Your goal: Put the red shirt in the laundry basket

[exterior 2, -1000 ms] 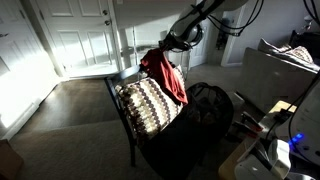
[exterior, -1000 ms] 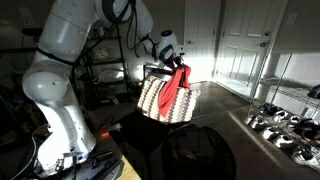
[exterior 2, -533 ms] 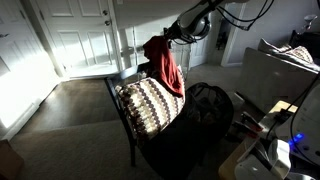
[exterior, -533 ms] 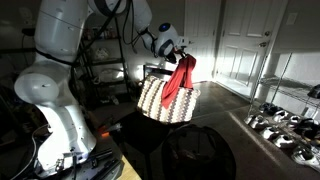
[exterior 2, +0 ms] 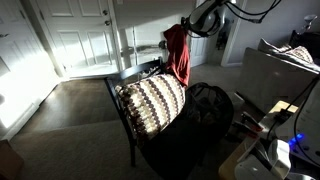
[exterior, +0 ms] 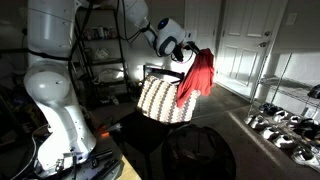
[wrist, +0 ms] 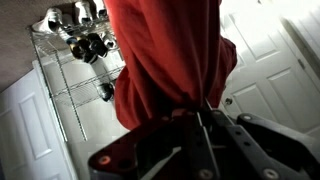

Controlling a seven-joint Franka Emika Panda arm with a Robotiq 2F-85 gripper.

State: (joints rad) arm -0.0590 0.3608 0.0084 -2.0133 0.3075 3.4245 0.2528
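Observation:
The red shirt [exterior: 198, 76] hangs limp from my gripper [exterior: 188, 50], lifted beside and above the chair [exterior: 163, 98]. In an exterior view the shirt [exterior 2: 179, 52] dangles from the gripper [exterior 2: 186, 27] just above the chair's far side [exterior 2: 150, 100], its lower end near the cushion. The chair has a boxy zigzag brown-and-cream cushion on a dark frame. In the wrist view the shirt [wrist: 165, 55] fills the upper middle, its top bunched between the shut jaws [wrist: 198, 112].
A black round tub-like laundry basket stands by the chair, also in an exterior view [exterior 2: 205, 115]. A wire rack with shoes [exterior: 283, 125] is at the side. White doors [exterior 2: 80, 35] stand behind. The robot base [exterior: 60, 110] is close by.
The gripper has risen and swung away from the chair's front, lifting the shirt off the cushion so that it now hangs free beside and above the chair.

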